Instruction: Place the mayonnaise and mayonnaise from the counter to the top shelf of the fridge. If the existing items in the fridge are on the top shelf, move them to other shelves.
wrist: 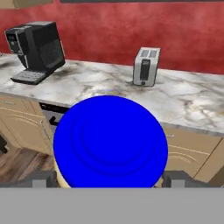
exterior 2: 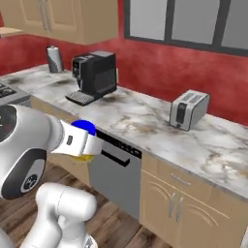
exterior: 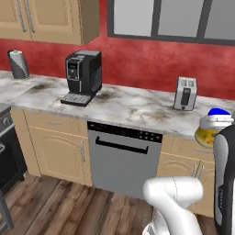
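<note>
My gripper [wrist: 109,180] is shut on a mayonnaise jar [wrist: 110,140], whose bright blue lid faces the hand camera between the two dark fingertips [wrist: 41,179]. The left base view has the jar [exterior: 212,127] at the right edge, in the air in front of the counter [exterior: 133,108], with its yellowish body under the blue lid. In the right base view the jar [exterior 2: 85,130] peeks out behind my white hand [exterior 2: 76,141], level with the counter's front edge [exterior 2: 145,128]. The fridge, its top shelf and the existing items are out of view.
On the counter stand a black coffee machine [exterior: 83,77], a silver toaster [exterior: 185,93] and a paper-towel roll [exterior: 18,64]. A steel dishwasher [exterior: 123,163] sits below, between tan cabinets [exterior: 55,147]. A stove [exterior 2: 7,94] lies at the far left.
</note>
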Available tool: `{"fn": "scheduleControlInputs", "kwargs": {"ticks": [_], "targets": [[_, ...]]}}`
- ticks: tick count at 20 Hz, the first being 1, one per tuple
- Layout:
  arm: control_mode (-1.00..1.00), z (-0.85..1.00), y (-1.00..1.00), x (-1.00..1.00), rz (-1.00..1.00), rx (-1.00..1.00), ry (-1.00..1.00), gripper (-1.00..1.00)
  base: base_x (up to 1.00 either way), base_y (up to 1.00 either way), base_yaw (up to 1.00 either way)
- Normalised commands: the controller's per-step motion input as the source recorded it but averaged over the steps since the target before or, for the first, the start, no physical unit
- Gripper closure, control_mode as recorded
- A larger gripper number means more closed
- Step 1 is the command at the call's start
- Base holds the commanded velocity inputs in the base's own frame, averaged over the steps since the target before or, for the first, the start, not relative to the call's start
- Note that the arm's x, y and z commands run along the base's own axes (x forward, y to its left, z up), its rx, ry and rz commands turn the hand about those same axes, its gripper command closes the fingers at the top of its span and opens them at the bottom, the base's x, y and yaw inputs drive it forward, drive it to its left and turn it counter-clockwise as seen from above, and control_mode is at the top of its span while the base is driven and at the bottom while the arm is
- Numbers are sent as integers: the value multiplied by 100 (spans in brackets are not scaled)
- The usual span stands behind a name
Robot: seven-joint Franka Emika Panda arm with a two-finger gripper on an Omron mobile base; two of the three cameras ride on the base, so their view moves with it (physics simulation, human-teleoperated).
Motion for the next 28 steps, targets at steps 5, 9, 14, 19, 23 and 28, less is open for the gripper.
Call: {"fn": "scheduleControlInputs", "kwargs": {"ticks": [5, 9, 14, 19, 23, 28], "targets": [[100, 0, 0, 0, 0, 0, 0, 100, -92, -42, 89], [100, 0, 0, 0, 0, 0, 0, 100, -80, -17, 93], [100, 0, 0, 0, 0, 0, 0, 100, -48, 32, 94], [100, 0, 0, 0, 0, 0, 0, 100, -50, 94, 73], [100, 0, 0, 0, 0, 0, 0, 100, -14, 100, 44], [100, 0, 0, 0, 0, 0, 0, 100, 62, 100, 24]]}}
